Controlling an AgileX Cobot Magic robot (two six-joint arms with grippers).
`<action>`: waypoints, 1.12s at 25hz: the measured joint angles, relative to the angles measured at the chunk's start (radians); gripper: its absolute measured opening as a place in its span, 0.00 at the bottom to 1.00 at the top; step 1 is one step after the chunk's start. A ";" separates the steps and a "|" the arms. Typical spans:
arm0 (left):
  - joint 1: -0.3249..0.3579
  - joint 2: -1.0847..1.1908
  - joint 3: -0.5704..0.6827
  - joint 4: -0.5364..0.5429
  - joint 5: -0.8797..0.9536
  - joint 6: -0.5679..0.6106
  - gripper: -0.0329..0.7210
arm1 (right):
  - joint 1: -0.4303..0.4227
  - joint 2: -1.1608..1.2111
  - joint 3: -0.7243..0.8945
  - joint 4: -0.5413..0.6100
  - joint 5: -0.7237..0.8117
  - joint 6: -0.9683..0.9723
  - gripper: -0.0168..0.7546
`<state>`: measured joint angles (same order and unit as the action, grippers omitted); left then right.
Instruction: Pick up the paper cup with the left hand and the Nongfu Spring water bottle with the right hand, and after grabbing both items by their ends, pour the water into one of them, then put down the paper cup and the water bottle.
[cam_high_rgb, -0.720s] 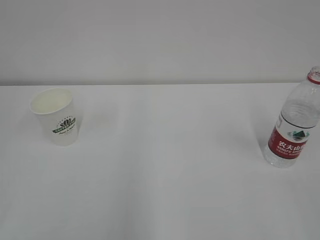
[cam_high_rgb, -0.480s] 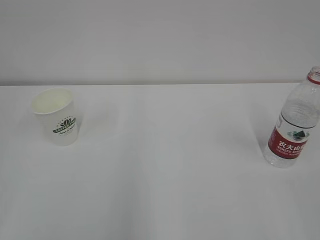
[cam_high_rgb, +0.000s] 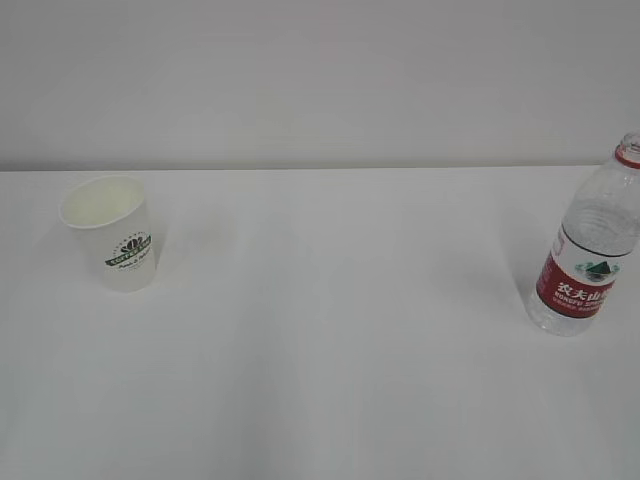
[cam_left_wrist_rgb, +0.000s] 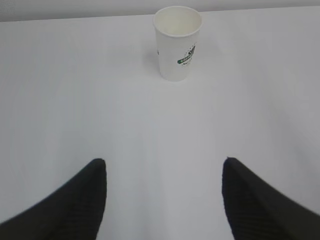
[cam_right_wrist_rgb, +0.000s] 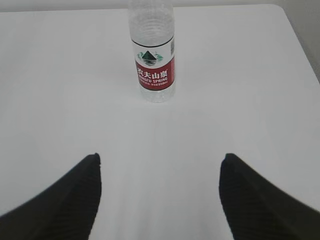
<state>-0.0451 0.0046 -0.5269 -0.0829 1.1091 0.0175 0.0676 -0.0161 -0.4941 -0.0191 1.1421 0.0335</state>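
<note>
1. Both hands stood wide open and held nothing: the left hand faced the paper cup, well short of it.
2. Likewise, the right hand faced the Nongfu Spring water bottle, well short of it.
3. Upright on the white surface, the paper cup sat far to the left of the bottle, logo outward.
4. The bottle stood upright, uncapped, red label showing; its water level could not be made out.
</note>
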 joint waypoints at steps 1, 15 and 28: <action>0.000 0.000 0.000 0.000 0.000 0.000 0.74 | 0.000 0.000 0.000 0.000 0.000 0.000 0.74; 0.000 0.000 0.000 0.000 0.000 0.000 0.74 | 0.000 0.000 0.000 0.000 0.000 0.000 0.74; 0.000 0.000 0.000 0.000 0.000 0.000 0.74 | 0.000 0.000 0.000 0.000 0.000 0.000 0.74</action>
<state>-0.0451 0.0046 -0.5269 -0.0829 1.1091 0.0175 0.0676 -0.0161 -0.4941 -0.0191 1.1421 0.0335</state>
